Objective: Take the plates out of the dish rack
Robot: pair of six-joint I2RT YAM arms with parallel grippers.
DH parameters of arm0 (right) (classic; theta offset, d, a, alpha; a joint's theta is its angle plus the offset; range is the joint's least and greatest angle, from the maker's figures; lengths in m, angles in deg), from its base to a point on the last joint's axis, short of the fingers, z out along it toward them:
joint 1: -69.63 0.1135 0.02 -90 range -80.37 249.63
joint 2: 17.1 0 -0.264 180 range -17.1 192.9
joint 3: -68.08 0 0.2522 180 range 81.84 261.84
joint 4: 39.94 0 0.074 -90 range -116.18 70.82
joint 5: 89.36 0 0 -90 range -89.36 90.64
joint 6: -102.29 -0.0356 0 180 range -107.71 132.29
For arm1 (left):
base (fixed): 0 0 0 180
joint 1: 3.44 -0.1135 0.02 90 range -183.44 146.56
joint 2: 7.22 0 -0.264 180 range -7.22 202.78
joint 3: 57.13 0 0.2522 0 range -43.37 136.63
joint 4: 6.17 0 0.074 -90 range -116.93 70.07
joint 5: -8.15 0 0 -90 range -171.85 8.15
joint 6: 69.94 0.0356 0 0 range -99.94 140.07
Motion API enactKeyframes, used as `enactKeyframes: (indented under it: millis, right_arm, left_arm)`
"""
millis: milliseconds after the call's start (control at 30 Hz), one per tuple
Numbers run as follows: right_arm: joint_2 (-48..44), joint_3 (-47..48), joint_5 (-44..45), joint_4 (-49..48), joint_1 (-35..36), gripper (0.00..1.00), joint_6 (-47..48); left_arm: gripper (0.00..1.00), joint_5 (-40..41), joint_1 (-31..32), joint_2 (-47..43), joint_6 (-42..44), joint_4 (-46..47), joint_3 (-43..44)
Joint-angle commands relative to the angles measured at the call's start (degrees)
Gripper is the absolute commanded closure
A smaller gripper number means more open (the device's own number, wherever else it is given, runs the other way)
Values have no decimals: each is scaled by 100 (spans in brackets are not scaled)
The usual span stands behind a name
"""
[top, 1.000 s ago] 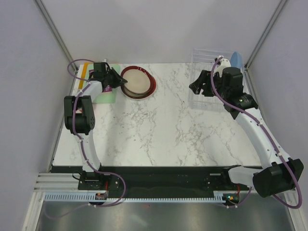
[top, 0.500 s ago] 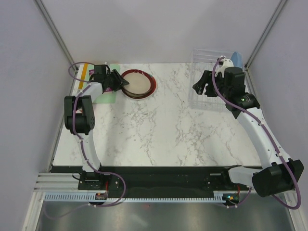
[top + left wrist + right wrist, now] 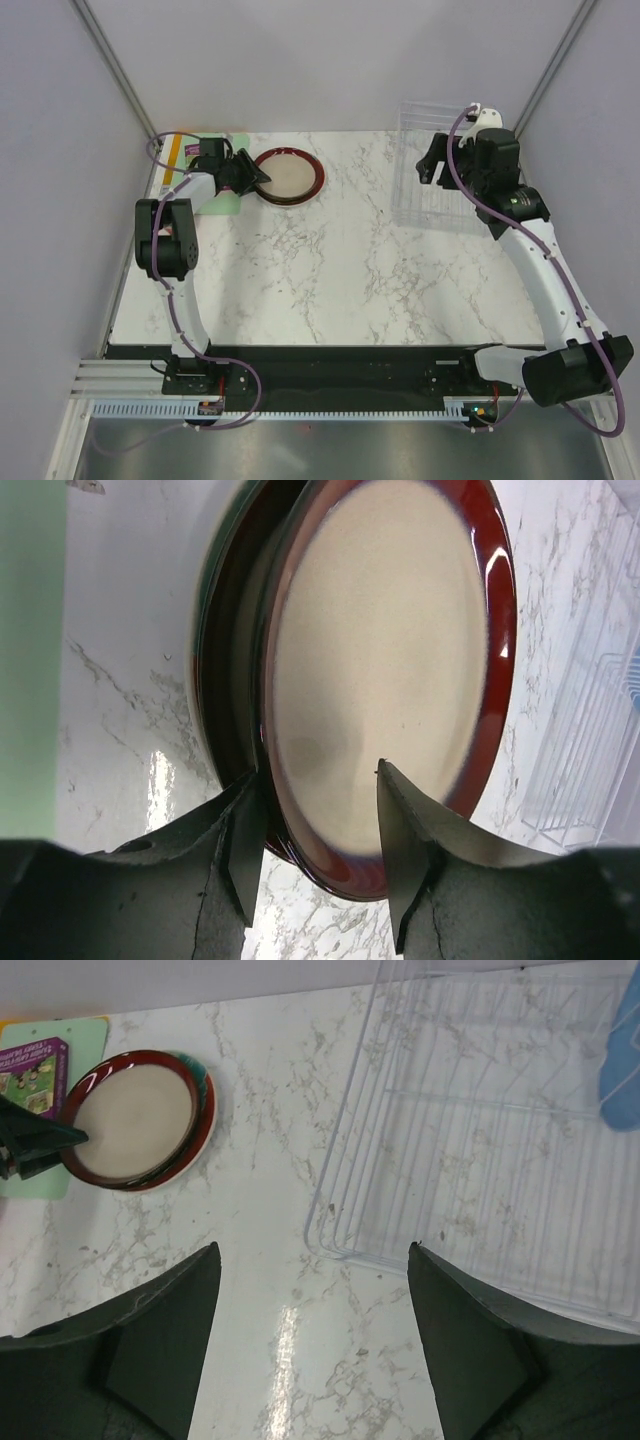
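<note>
Plates (image 3: 287, 176) lie two in a stack on the table (image 3: 340, 270) at the far left, and your left gripper (image 3: 318, 772) has its fingers spread, one on each side of the top plate's red rim, not pinching it. Your right gripper (image 3: 313, 1247) hangs wide open over the left edge of the rack (image 3: 480, 1130), holding nothing. A blue plate (image 3: 622, 1055) stands at the rack's far right, so I think you go there next, come down around it and close gently.
</note>
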Motion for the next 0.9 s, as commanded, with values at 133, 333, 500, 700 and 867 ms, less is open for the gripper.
enactKeyframes:
  millis: [133,333,500,700,867]
  right_arm:
    - [535,924,1763,248,-87,16,677]
    - [1001,1231,2320,336,-289,12,775]
    - [1195,1338,2522,310,-421,12,687]
    - [1598,1680,3014,257,-684,11,783]
    - [2310,2146,3646,126,-799,13,880]
  left_arm:
    - [44,1115,122,-396,620,-1011,194]
    - [40,2064,438,-581,927,-1311,229]
    - [35,2374,597,-607,1042,-1583,300]
    - [35,2647,720,-1045,902,-1724,63]
    - [35,2673,992,-1810,831,-1637,-349]
